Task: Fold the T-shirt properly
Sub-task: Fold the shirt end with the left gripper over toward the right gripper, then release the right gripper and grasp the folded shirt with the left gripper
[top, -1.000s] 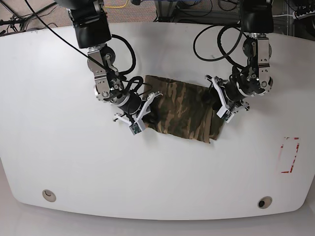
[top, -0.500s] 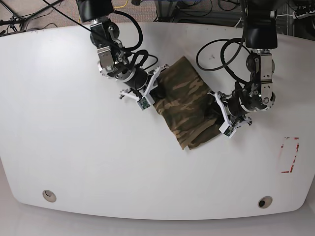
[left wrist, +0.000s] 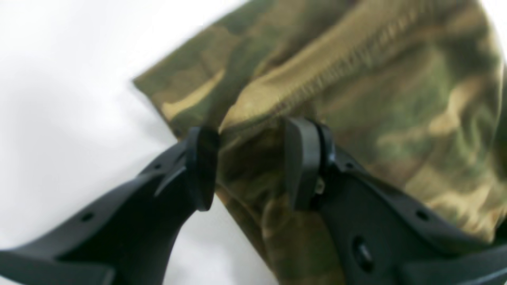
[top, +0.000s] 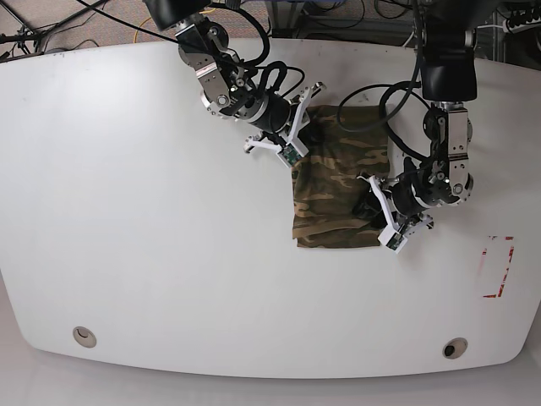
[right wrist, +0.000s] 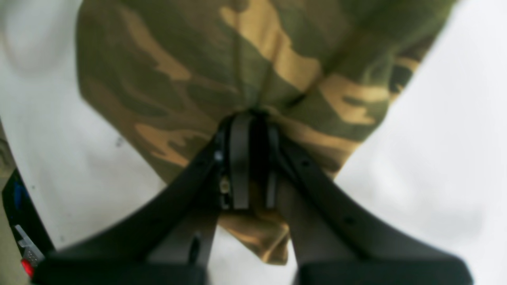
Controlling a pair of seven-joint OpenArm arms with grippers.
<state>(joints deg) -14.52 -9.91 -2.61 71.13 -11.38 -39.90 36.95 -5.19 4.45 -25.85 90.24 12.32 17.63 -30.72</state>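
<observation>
T-shirt (top: pixel 340 196) is lying folded on the white tabletop (top: pixel 152 237). Right claw (right wrist: pixel 249 158) is pinching its cloth tight. Left claw (left wrist: pixel 251 166) is gripping a bunched edge.

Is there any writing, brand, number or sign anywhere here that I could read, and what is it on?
None can be read.
Camouflage cloth T-shirt: pattern only, no print or label showing.
Red rectangular outline on the white table: a mark, no letters.
Both wrist views are blurred.
</observation>
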